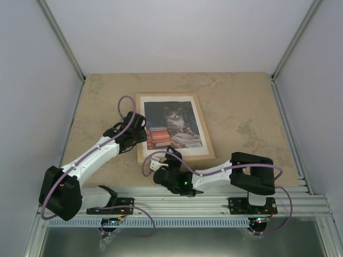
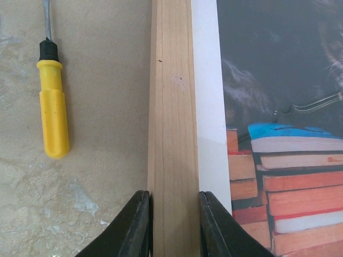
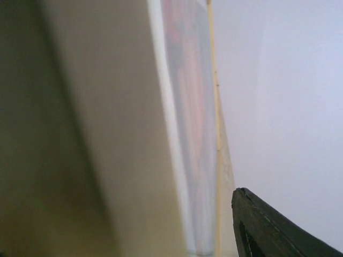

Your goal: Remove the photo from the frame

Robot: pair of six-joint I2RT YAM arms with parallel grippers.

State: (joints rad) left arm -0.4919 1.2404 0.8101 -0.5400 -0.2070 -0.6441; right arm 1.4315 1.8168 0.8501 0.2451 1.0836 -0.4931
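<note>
Fingers of the left pincer (image 2: 174,197) are clamping the frame (image 2: 171,107) by its left rail, one on each side. Inside that rail the photo (image 2: 289,107) is lying seated in the frame, raised off the table (image 1: 241,107) on that side. Outside it, only the left wrist view is showing a yellow screwdriver (image 2: 52,112). The right pincer (image 1: 171,152) is sitting at the frame's near edge; its grip cannot be told.

Beige stone table (image 1: 241,107): frame (image 2: 171,134), yellow screwdriver (image 2: 53,120)
</note>
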